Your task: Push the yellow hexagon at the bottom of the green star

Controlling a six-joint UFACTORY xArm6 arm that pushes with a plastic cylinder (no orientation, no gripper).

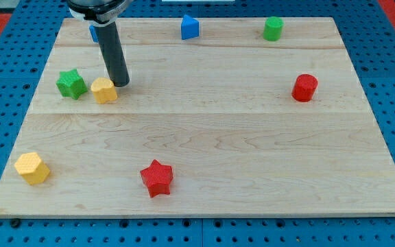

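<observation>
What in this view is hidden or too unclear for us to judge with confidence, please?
- Blue piece at the view's top left: mostly hidden behind the rod; shape unreadable.
- Contact between my tip and the small yellow block beside the green star: too close to tell.
- Arm above the rod: cut off by the top edge.

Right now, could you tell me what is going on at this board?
I am an arm pushing blocks on a wooden board with a rod. My tip sits just right of a small yellow block, close enough that it may be touching. That block lies beside the green star, on the star's right, not yet below it. The yellow hexagon is far off, at the view's bottom left corner. A red star rests near the bottom edge.
</observation>
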